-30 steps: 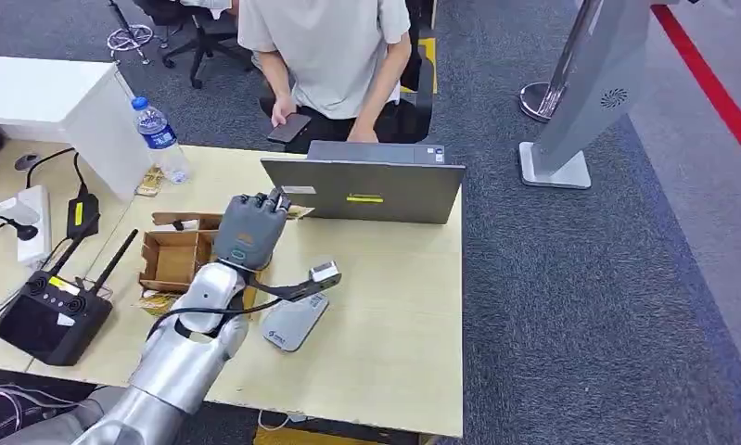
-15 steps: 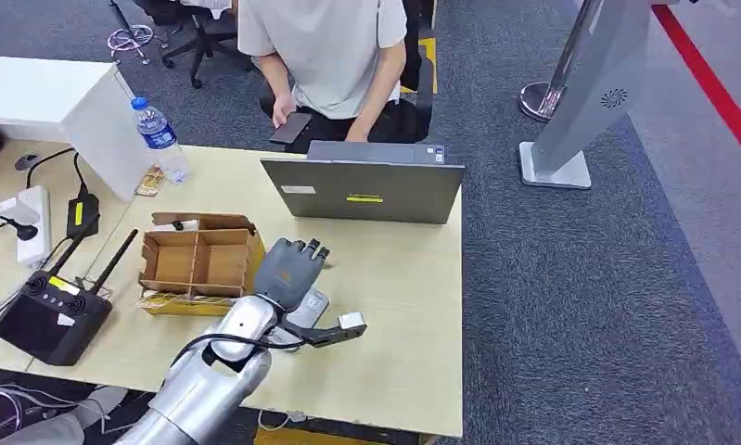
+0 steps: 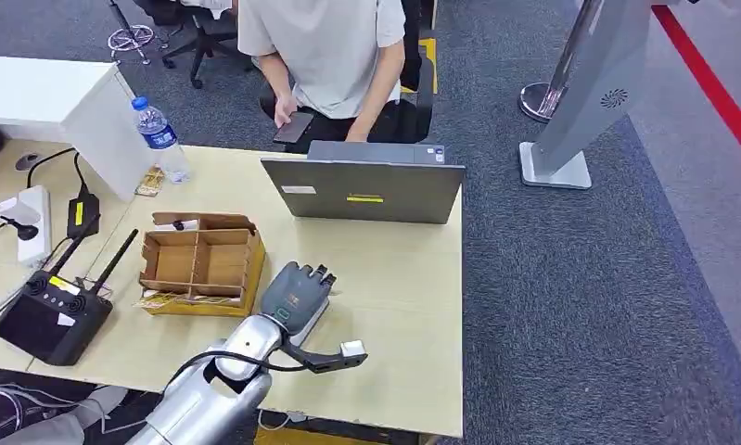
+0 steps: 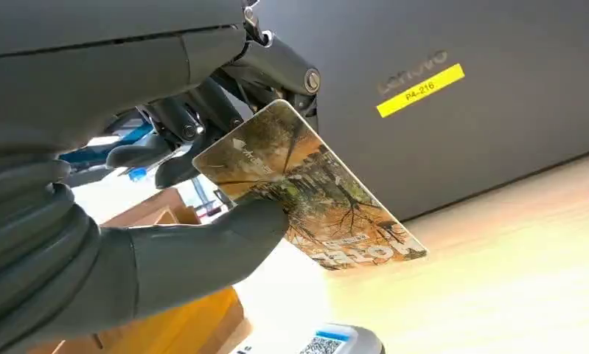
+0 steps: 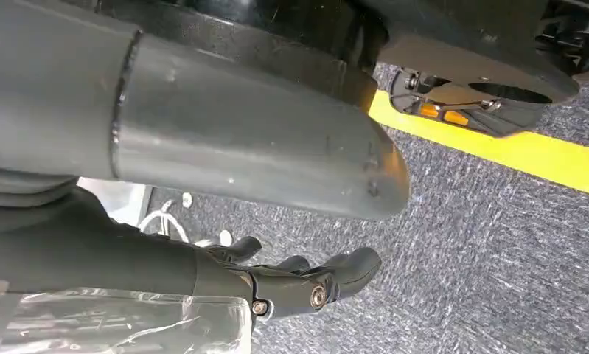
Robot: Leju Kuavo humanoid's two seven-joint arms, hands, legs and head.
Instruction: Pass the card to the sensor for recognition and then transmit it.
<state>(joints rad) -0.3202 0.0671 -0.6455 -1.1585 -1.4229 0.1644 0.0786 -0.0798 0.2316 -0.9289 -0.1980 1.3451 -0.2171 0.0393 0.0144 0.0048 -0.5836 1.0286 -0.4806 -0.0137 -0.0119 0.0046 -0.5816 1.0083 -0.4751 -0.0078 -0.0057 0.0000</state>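
Your left robot hand (image 3: pixel 293 295) is clamped on the card (image 4: pixel 309 188): in the left wrist view the thick grey thumb presses one glossy face while the darker fingers (image 4: pixel 175 118) back the other. The card is a thin flat rectangle printed with an autumn-tree scene in orange and brown, with white lettering along one edge. It is held tilted, clear of the table (image 3: pixel 399 306), whose top is a smooth, pale wood-look surface.

In the head view that hand hovers over the sensor (image 3: pixel 311 320), a small grey rounded-corner slab lying flat on the table; most of it is hidden by the hand. Just beside the hand sits an open cardboard box (image 3: pixel 199 264) with cardboard dividers. Beyond it stands a dark matte laptop (image 3: pixel 364 190) with a yellow label on its lid.

Your right robot hand (image 5: pixel 298 284) hangs over coarse grey carpet (image 5: pixel 483 243); its dark fingers are loosely curled and apart, with nothing in them.
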